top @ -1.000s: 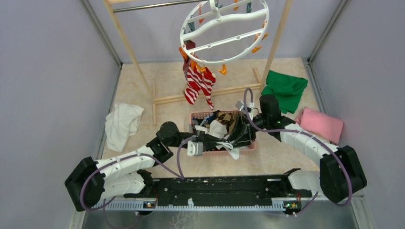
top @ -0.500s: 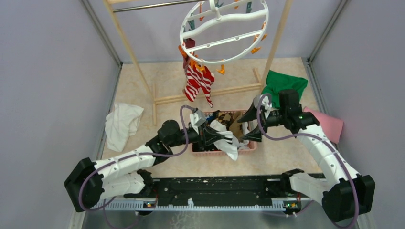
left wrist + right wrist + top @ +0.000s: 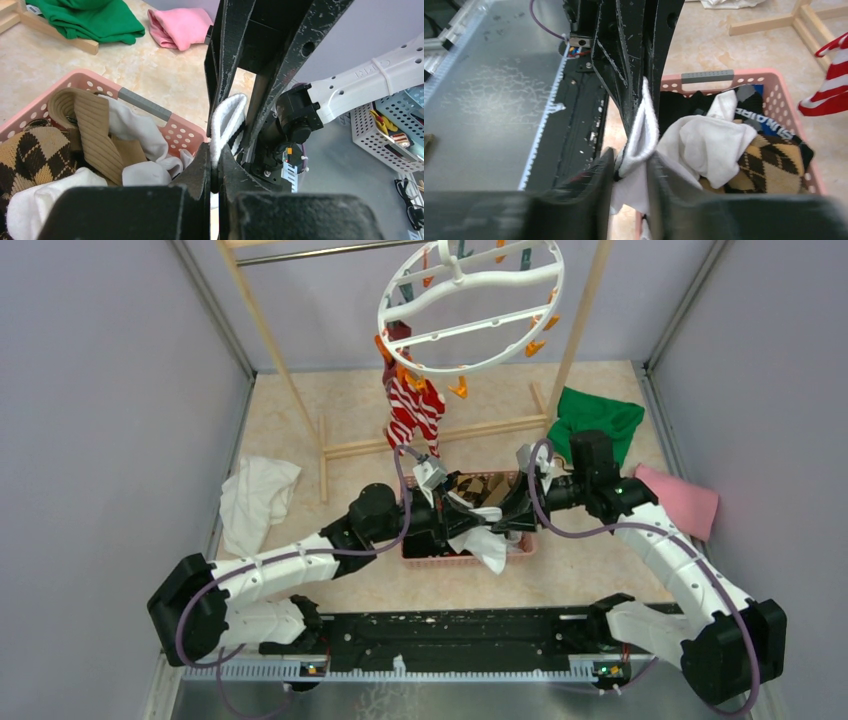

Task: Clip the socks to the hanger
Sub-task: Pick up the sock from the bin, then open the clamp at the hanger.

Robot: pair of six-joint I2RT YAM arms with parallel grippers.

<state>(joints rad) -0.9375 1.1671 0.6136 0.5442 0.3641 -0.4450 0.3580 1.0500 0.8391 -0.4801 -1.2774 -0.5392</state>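
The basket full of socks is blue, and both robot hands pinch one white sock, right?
The basket is pink, not blue, as the left wrist view shows. It is full of socks, and the left hand and right hand pinch one white sock.

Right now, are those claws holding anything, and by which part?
Both pinch one white sock, facing each other: left gripper and right gripper clamp the same bunched fold. Whether cuff or toe cannot be told.
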